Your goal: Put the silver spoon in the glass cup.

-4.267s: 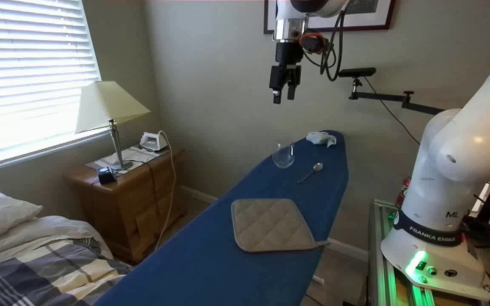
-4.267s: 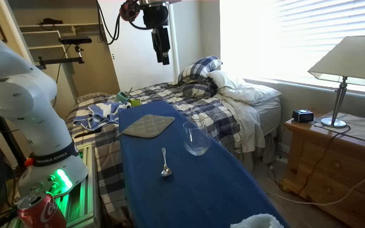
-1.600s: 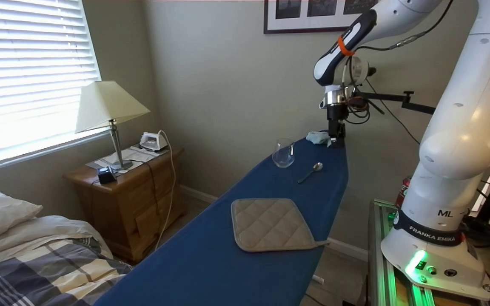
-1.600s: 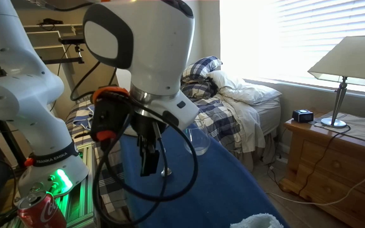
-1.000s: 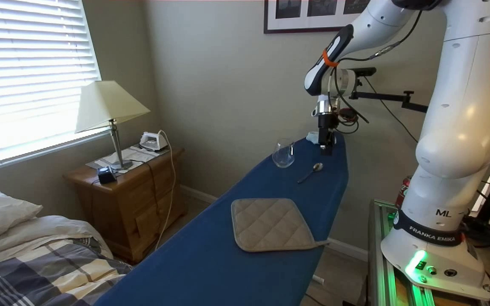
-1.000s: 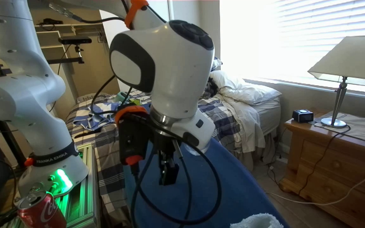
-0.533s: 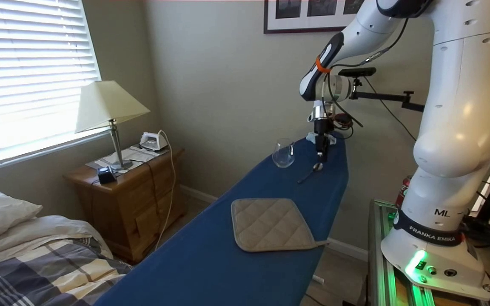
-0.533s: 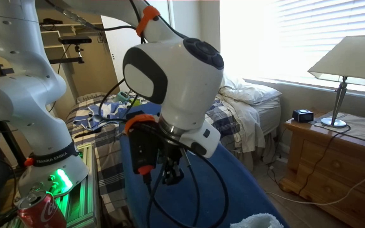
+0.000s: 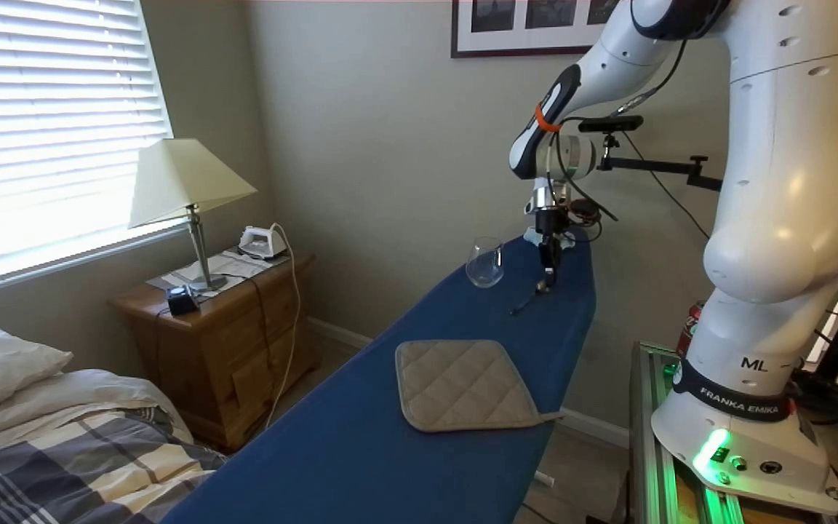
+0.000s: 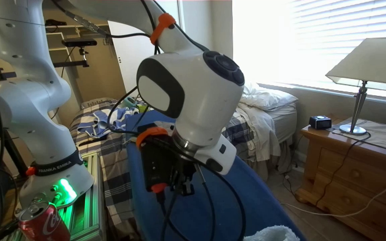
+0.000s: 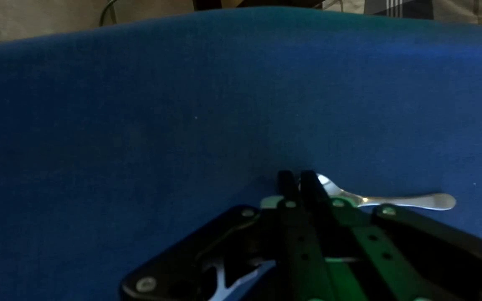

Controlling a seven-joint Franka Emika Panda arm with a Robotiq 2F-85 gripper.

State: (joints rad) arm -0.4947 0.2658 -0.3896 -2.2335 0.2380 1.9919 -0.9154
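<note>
The silver spoon (image 11: 410,202) lies on the blue ironing board, its handle pointing right in the wrist view. My gripper (image 11: 296,177) is down at its bowl, the two fingers drawn close together with a narrow gap. A glint of the bowl's rim shows in that gap, beside the right finger (image 11: 311,186), which covers part of the bowl. Whether the pads pinch the metal cannot be made out. In an exterior view the glass cup (image 9: 484,263) stands upright to the left of the gripper, apart from it. The arm hides cup and spoon in an exterior view.
A tan quilted pad (image 9: 466,386) lies on the ironing board (image 9: 361,451). A pale whitish lump (image 10: 273,234) sits near the board's narrow end. A red soda can (image 10: 44,222) stands beside the robot base. A bed and a nightstand (image 9: 208,349) flank the board.
My gripper has come down from high above the board, reached the spoon's bowl during the last second, and its fingers have drawn together. The spoon and the cup look unmoved.
</note>
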